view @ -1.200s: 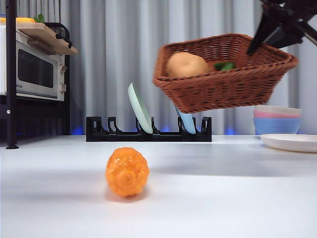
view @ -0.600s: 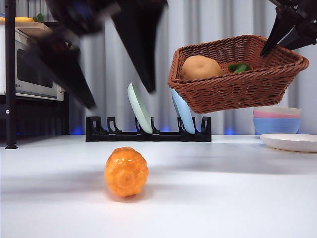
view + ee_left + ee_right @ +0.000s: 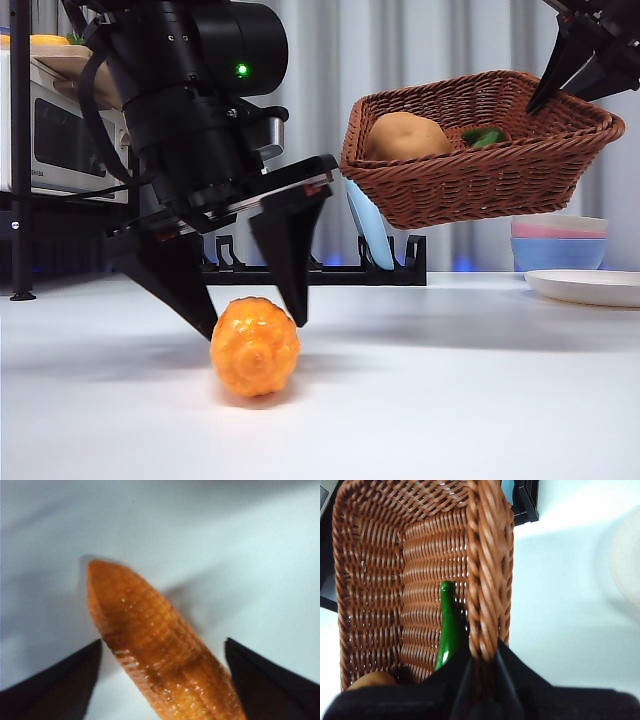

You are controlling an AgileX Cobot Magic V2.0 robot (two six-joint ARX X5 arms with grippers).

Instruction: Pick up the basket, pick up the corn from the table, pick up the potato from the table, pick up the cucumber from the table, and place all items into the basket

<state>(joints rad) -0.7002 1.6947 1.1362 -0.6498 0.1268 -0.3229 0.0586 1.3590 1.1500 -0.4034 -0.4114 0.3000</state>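
The bumpy orange corn point(image 3: 255, 346) lies on the white table point(image 3: 450, 400). My left gripper point(image 3: 248, 318) has come down over it, open, one black jaw on each side of the cob point(image 3: 160, 650) and neither touching it. The wicker basket point(image 3: 480, 150) hangs tilted in the air at the upper right, with my right gripper point(image 3: 482, 675) shut on its rim point(image 3: 487, 580). Inside the basket lie the tan potato point(image 3: 405, 137) and the green cucumber point(image 3: 448, 627); only a sliver of the potato point(image 3: 372, 679) shows in the right wrist view.
A black dish rack point(image 3: 370, 270) with a pale blue plate point(image 3: 370, 225) stands behind the corn. A microwave on a dark shelf point(image 3: 60, 140) is at the far left. Stacked bowls point(image 3: 558, 240) and a white plate point(image 3: 590, 287) sit at the right.
My left arm has swung down from the upper left, and its open jaws now straddle the corn. The basket has shifted slightly right and stays aloft. The corn has not moved.
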